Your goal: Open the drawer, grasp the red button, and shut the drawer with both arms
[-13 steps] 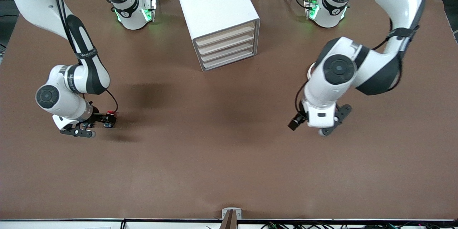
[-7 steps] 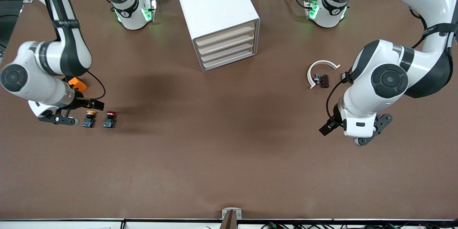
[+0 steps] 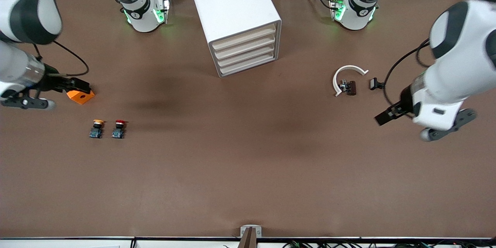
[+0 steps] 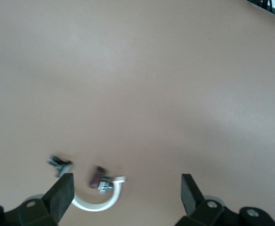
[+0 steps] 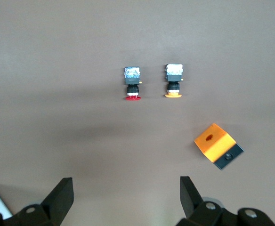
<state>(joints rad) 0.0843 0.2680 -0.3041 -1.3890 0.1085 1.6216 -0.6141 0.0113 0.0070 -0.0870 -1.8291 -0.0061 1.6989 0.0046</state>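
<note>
The white cabinet (image 3: 232, 4) stands between the arm bases, and all four drawers are shut, including the second from top (image 3: 245, 45). The red-capped button (image 3: 119, 128) lies on the table toward the right arm's end, beside a yellow-capped one (image 3: 96, 128). Both show in the right wrist view, red (image 5: 133, 84) and yellow (image 5: 173, 80). My right gripper (image 3: 25, 102) is open and empty (image 5: 125, 197), up over the table beside the orange cube. My left gripper (image 3: 445, 126) is open and empty (image 4: 125, 195), over the left arm's end.
An orange cube (image 3: 80, 95) lies farther from the front camera than the two buttons and shows in the right wrist view (image 5: 218, 146). A white ring part (image 3: 345, 75) with small dark pieces (image 3: 350, 87) lies toward the left arm's end and shows in the left wrist view (image 4: 97, 200).
Both arms have swung outward toward their table ends and risen. The right gripper left the buttons, uncovering the yellow button and orange cube. The left arm uncovered the white ring.
</note>
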